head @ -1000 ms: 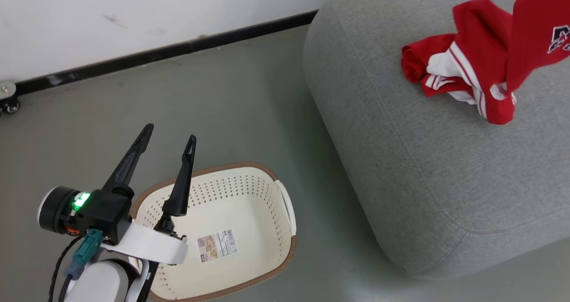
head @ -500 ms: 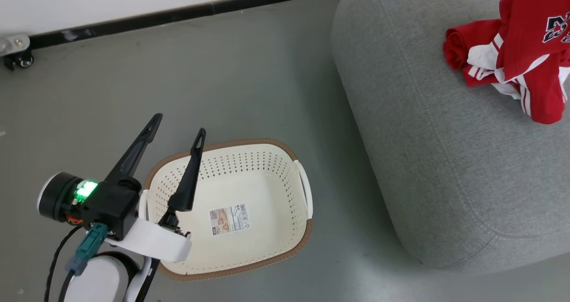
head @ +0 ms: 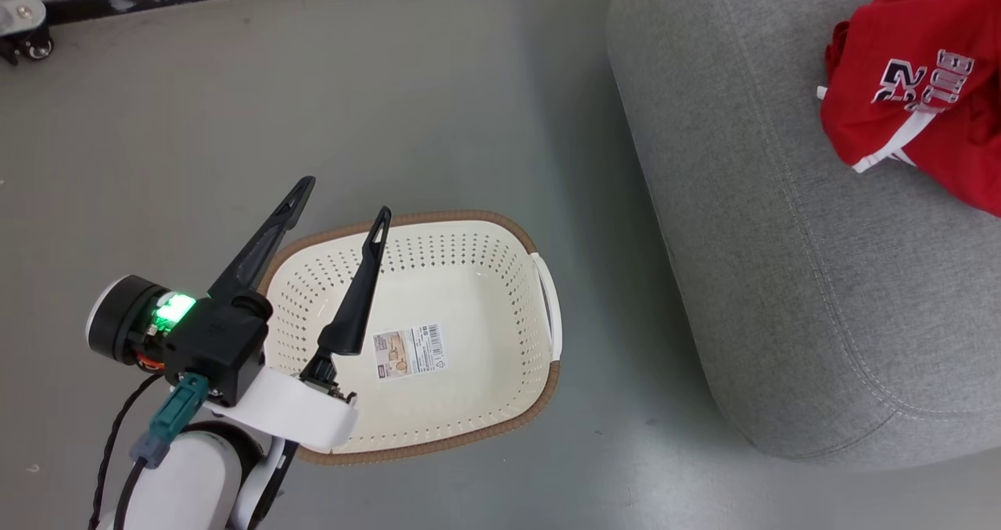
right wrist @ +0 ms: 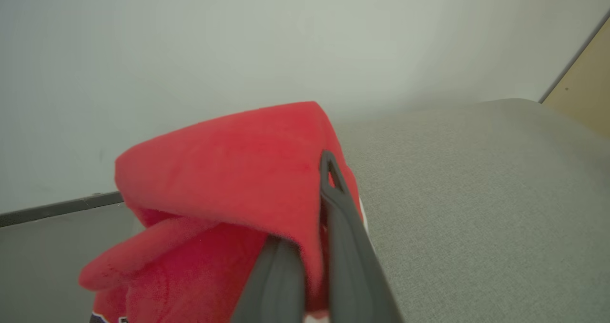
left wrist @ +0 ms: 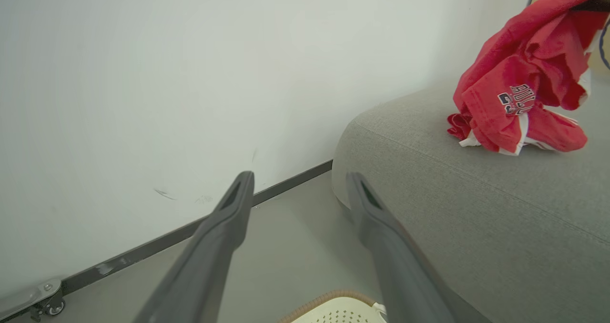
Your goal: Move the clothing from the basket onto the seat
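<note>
The jaws of the left gripper [head: 346,195] stand wide apart and hold nothing. In the head view it hangs well apart from the seat [head: 782,280]. The basket [head: 500,428], on the floor just beside the seat, holds only its paper label [head: 409,352]. The clothing [head: 915,100] is on top of the seat.

In the left wrist view the lettered garment [left wrist: 505,99] droops from above onto the seat.

In the right wrist view the jaws of the right gripper [right wrist: 310,208] are clamped on the lettered garment, above the seat.

I judge the task not yet done: the garment is still held above the seat.
</note>
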### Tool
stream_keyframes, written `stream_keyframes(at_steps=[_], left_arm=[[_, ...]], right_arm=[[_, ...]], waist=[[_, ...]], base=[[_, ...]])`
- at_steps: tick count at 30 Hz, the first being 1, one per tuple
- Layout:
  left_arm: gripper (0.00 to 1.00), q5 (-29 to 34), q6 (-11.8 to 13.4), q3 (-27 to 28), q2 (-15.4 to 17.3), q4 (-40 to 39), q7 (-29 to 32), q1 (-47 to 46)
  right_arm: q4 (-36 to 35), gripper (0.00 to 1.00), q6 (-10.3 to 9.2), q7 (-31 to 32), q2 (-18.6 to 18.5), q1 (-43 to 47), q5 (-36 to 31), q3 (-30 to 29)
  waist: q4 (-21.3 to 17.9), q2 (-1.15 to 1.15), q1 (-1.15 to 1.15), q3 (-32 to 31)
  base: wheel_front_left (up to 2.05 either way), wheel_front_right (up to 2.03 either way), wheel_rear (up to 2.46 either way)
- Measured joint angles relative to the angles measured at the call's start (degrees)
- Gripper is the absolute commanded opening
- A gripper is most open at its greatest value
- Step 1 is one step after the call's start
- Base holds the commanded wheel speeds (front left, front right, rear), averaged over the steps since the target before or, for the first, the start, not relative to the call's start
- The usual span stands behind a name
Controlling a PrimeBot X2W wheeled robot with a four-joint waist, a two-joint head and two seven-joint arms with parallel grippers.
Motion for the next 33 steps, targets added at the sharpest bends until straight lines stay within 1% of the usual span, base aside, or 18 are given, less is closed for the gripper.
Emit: stream_keyframes(at_steps=[12,23,24,26,27,29,30,31,32,33], left_arm=[[1.0,0.22,0.01,0.25,-0.13,0.45,-0.07,-0.9],[1.0,0.2,0.02,0.23,-0.87,1.94,-1.52,-0.9],[1.0,0.14,0.02,0.21,-0.97,2.09,-1.52,-0.9],[1.0,0.04,0.02,0.2,-1.19,2.49,-1.66,-0.9],[1.0,0.04,0.02,0.2,-1.19,2.49,-1.66,-0.9],[1.0,-0.1,0.02,0.18,-1.37,2.86,-2.03,-0.9],[1.0,-0.14,0.02,0.14,-1.48,3.0,-2.03,-0.9],[1.0,-0.19,0.02,0.07,-1.62,3.16,-2.09,-0.9],[1.0,-0.19,0.02,-0.01,-1.75,3.3,-2.11,-0.9],[1.0,-0.2,0.02,-0.08,-1.86,3.41,-2.32,-0.9]], right_arm=[[5.84,0.0,0.0,-1.52,2.98,3.08,0.0,-0.33],[8.48,0.0,0.0,-1.68,2.94,6.58,2.02,-0.32],[8.65,0.05,0.0,-1.69,2.91,6.77,2.34,-0.32],[8.69,0.23,0.0,-2.05,2.98,6.83,2.55,-0.27],[8.69,0.36,0.0,-2.05,2.98,6.83,2.55,-0.27],[8.64,0.55,0.0,-2.27,3.13,6.83,2.75,-0.07],[8.58,0.76,0.0,-2.31,3.23,6.86,2.83,0.08],[8.47,0.96,0.0,-2.55,3.32,6.89,2.96,0.3],[8.32,1.0,0.0,-2.89,3.39,6.91,3.14,0.56],[8.14,1.0,0.0,-2.94,3.46,6.94,3.3,0.9]], waist=[[-0.24,0.0,0.0,1.68],[-0.73,0.0,0.01,0.63],[-0.8,0.0,0.0,0.52],[-0.96,0.0,0.01,0.29],[-0.96,0.0,0.01,0.29],[-1.15,0.0,0.0,0.03],[-1.24,0.0,0.01,-0.11],[-1.33,0.0,0.0,-0.24],[-1.41,0.0,0.0,-0.36],[-1.49,0.0,0.0,-0.5]], base=[[0.0,0.0,0.0],[0.0,0.0,0.0],[0.0,0.0,0.0],[0.0,0.0,0.0],[0.0,0.0,0.0],[0.0,0.0,0.0],[0.0,0.0,0.0],[0.0,0.0,0.0],[0.0,0.0,0.0],[0.0,0.0,0.0]])
